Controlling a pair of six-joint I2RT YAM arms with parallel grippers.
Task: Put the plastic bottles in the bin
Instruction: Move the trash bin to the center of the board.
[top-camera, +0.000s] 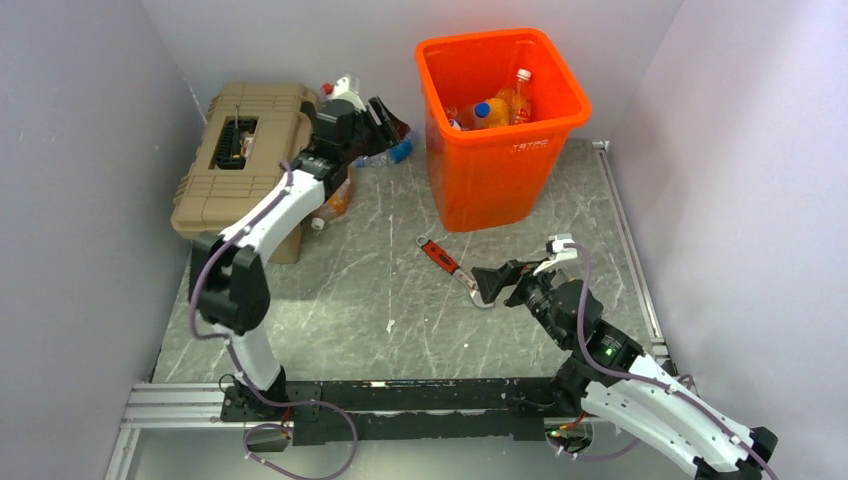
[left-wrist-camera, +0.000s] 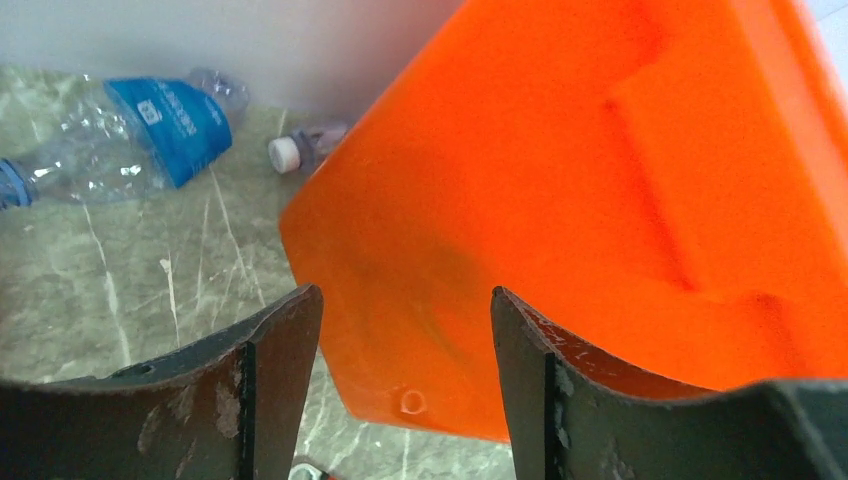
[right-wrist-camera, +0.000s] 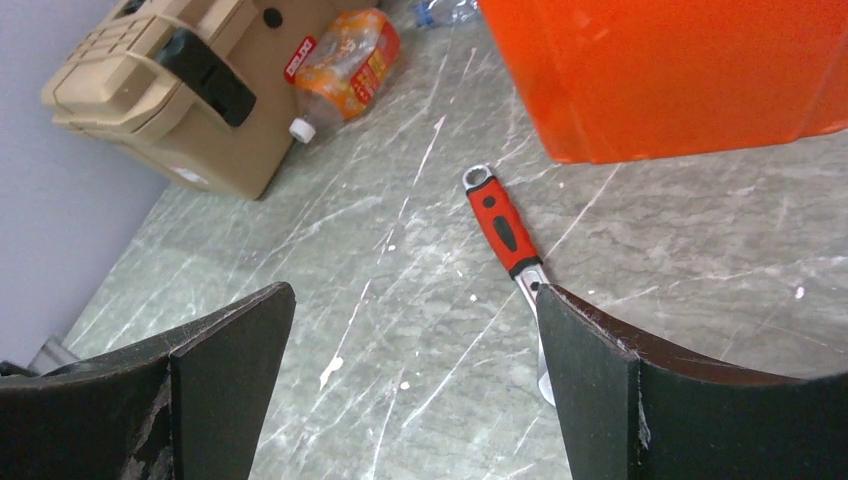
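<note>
The orange bin (top-camera: 490, 180) stands at the far side of the tabletop (top-camera: 380, 300), right of centre. Several bottles (top-camera: 492, 110) already lie inside it, among them an orange-tinted one with a blue cap and one with a white cap.

More bottles lie outside. An orange-tinted bottle (right-wrist-camera: 345, 60) with a white cap rests on its side against the front of the tan toolbox (top-camera: 240, 150), partly under the left arm in the top view. A crushed clear bottle with a blue label (left-wrist-camera: 110, 140) lies near the back wall, left of the bin. Just beside the bin's corner lies a small white-capped bottle (left-wrist-camera: 305, 148), half hidden by the bin wall.

The left gripper (left-wrist-camera: 405, 310) hangs between the toolbox and the bin, pointing at the bin's side. Its jaws are apart and nothing is between them.

The right gripper (right-wrist-camera: 410, 295) is well above the tabletop in front of the bin, jaws spread wide and empty. A red-handled wrench (right-wrist-camera: 505, 225) lies flat between it and the bin, its far end just beside the right finger.
</note>
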